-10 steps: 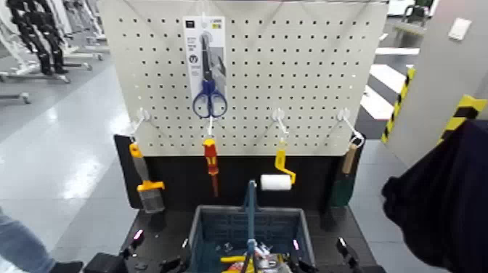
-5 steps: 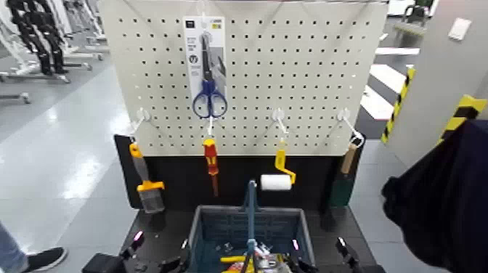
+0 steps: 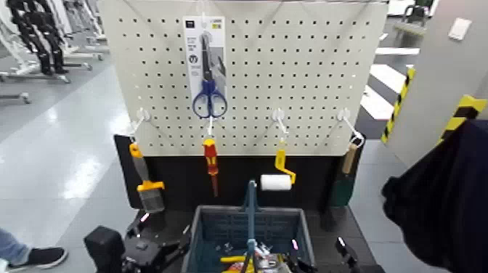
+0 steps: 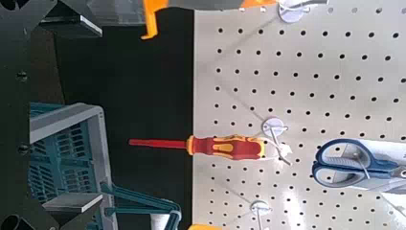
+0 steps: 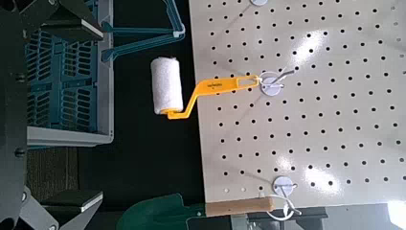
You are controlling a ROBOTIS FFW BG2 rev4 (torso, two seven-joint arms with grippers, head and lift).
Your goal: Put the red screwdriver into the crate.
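Note:
The red screwdriver [image 3: 210, 161] hangs shaft-down from a white hook on the pegboard, under the packaged scissors [image 3: 208, 69]. It also shows in the left wrist view [image 4: 218, 147], untouched. The blue-grey crate [image 3: 218, 221] stands below it with its upright centre handle [image 3: 250, 210]. It shows in both wrist views too [image 4: 59, 158] [image 5: 59, 77]. My left gripper [image 3: 156, 250] is low at the crate's left, well below the screwdriver, open and empty. My right gripper [image 3: 345, 255] is low at the crate's right, open and empty.
An orange-handled grey brush [image 3: 145, 185] hangs left of the screwdriver. A yellow-handled white paint roller [image 3: 278, 176] and a wooden-handled green trowel [image 3: 344, 174] hang to its right. Several tools [image 3: 250, 261] lie in the crate. A person's shoe [image 3: 40, 256] is on the floor, far left.
My left arm has shifted slightly at the crate's left. The person at the far left still has a leg and shoe in view. The tools hang as before.

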